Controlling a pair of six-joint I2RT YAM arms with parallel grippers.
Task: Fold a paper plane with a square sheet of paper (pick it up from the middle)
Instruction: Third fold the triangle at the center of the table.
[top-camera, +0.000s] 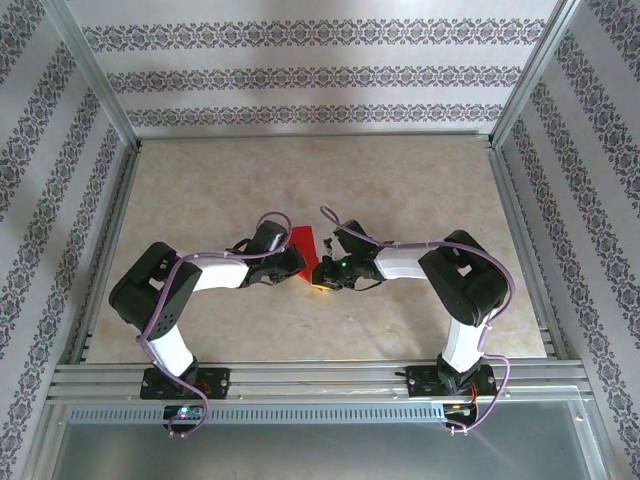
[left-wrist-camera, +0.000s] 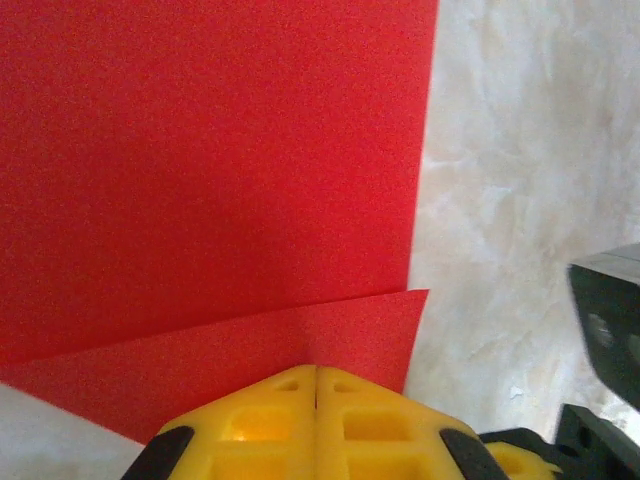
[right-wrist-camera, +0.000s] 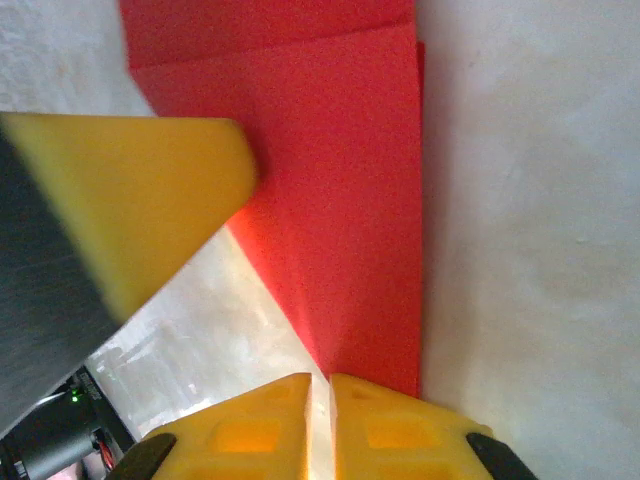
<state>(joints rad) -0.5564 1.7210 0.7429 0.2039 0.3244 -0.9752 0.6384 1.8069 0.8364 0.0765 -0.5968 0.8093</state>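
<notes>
Item: square sheet of paper, red, folded, lying flat at the centre of the table between both grippers.
Left gripper: jaws pressed together, tips at the edge of the sheet's lower flap.
Right gripper: jaws nearly together with a thin slit between. The sheet's narrow end meets the tips; whether they grip it cannot be told.

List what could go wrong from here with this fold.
1. The left gripper, jaws shut, rests on the square sheet of paper by its fold; sliding could skew the crease or tear it.
2. The right gripper sits at the paper's narrow point, jaws a slit apart; the point could slip out.
3. Both grippers crowd together over the paper; they might collide.
</notes>
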